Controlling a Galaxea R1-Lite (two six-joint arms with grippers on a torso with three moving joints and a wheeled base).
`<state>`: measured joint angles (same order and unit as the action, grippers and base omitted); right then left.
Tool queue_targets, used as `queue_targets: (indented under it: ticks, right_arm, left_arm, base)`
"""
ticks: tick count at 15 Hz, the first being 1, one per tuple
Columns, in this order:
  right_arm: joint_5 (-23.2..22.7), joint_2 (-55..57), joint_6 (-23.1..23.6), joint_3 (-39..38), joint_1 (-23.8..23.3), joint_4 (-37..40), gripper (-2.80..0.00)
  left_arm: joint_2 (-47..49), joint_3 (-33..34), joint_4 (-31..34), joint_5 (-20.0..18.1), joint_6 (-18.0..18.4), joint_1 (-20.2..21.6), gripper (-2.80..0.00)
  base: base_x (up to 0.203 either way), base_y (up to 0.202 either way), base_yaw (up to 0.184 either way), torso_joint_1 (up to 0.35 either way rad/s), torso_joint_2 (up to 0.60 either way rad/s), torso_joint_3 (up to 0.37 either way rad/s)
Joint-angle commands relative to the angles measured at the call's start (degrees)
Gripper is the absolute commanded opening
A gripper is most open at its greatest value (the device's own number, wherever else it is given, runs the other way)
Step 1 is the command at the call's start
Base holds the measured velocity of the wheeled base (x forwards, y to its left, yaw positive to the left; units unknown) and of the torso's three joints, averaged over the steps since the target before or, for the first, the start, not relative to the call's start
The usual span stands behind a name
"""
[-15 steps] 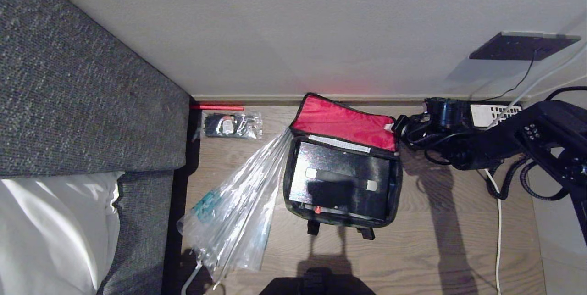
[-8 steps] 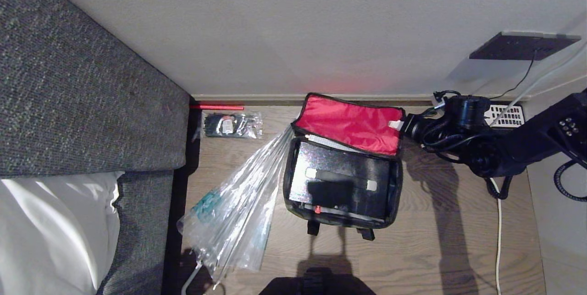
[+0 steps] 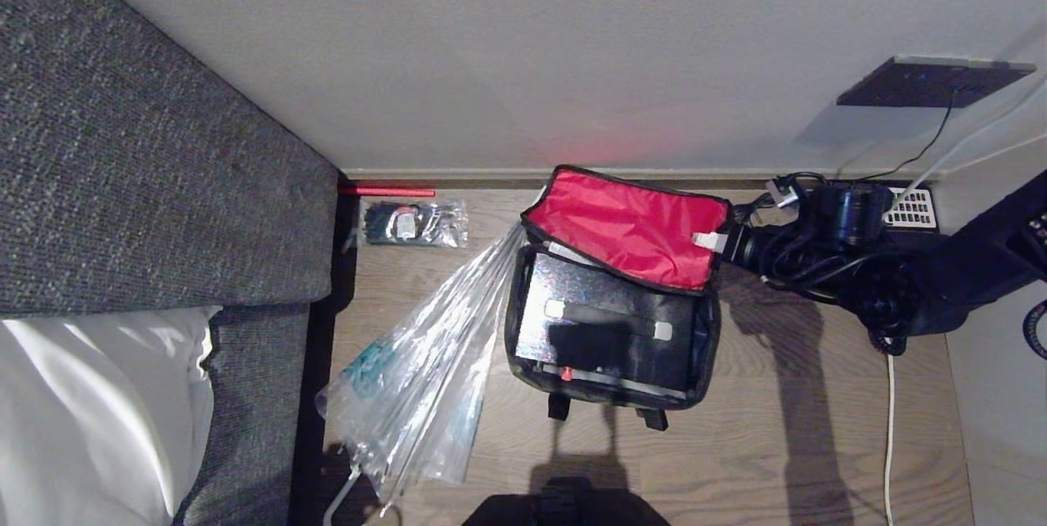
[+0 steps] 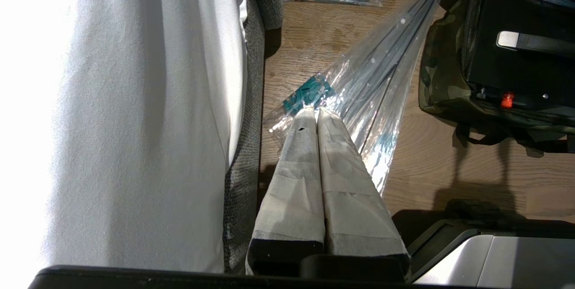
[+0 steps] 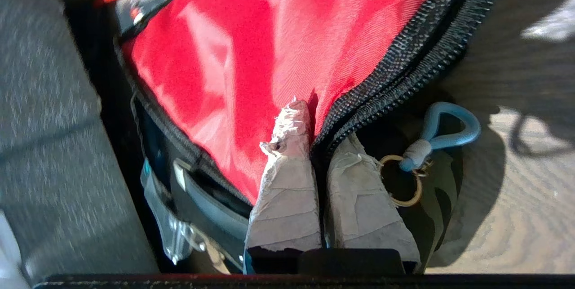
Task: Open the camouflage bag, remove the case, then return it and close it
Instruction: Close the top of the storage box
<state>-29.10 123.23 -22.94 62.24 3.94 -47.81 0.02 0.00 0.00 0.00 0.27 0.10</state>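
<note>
Camouflage fabric bag (image 3: pixel 609 321): right gripper (image 5: pixel 314 145) pinched red-lined lid's zipper edge (image 5: pixel 382 82); glossy black case (image 3: pixel 605 321) below. Better a slow, low arc.

Floor (image 3: pixel 777 444): wood-look planks, running up to a pale wall with a low skirting strip.

Lying directly on it:
- Camouflage bag (image 3: pixel 523 346), boxy, lid raised to show red lining, black straps trailing from its near side; the case (image 3: pixel 605 321), glossy black with a handle on pale mounts, lies flat inside.
- Clear plastic umbrella (image 3: pixel 425 379), folded, lying slantwise just left of the bag, its tip touching the bag's far left corner.
- Clear packet of dark small items (image 3: pixel 415 223), near the wall, left of the bag.
- Thin red rod (image 3: pixel 386 191), along the skirting behind the packet.
- White cable (image 3: pixel 890 428), running along the floor on the right.
- Grey upholstered furniture (image 3: pixel 147 182) standing at the left edge.
</note>
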Motion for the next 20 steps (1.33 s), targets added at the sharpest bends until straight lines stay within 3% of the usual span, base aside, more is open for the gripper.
queue_targets:
  ticks: [1, 5, 9, 16, 18, 19, 20]
  right_arm:
    - [-1.2, -0.8, 1.9, -0.9, 0.0, -1.8, -2.8]
    - [-7.6, -1.2, 3.4, -6.1, 0.0, -10.9, -2.8]
    - [-18.5, -2.5, 7.3, -15.1, -0.1, -17.7, -2.8]
    - [-20.2, -2.6, 8.9, -18.2, -0.1, -21.1, -2.8]
    - [-20.2, -2.4, 11.6, -18.7, -0.1, -21.1, -2.8]
    - [-20.6, -2.3, 12.0, -18.8, -0.1, -21.5, 0.0]
    - [-21.1, -2.3, 11.9, -18.8, -0.1, -21.6, 0.0]
  left_arm:
    - [0.0, 0.0, 0.0, 0.0, 0.0, 0.1, -2.8]
    - [0.0, 0.0, 0.0, 0.0, 0.0, 0.1, -2.8]
    - [0.0, 0.0, 0.0, 0.0, 0.0, 0.0, -2.8]
    - [0.0, 0.0, 0.0, 0.0, 0.0, 0.0, -2.8]
    - [0.0, 0.0, 0.0, 0.0, 0.0, 0.0, -2.8]
    - [0.0, 0.0, 0.0, 0.0, 0.0, 0.0, -2.8]
    - [0.0, 0.0, 0.0, 0.0, 0.0, 0.1, -2.8]
  base:
    - [0.0, 0.0, 0.0, 0.0, 0.0, 0.0]
    - [0.0, 0.0, 0.0, 0.0, 0.0, 0.0]
    - [0.0, 0.0, 0.0, 0.0, 0.0, 0.0]
    - [0.0, 0.0, 0.0, 0.0, 0.0, 0.0]
    - [0.0, 0.0, 0.0, 0.0, 0.0, 0.0]
    - [0.0, 0.0, 0.0, 0.0, 0.0, 0.0]
    - [0.0, 0.0, 0.0, 0.0, 0.0, 0.0]
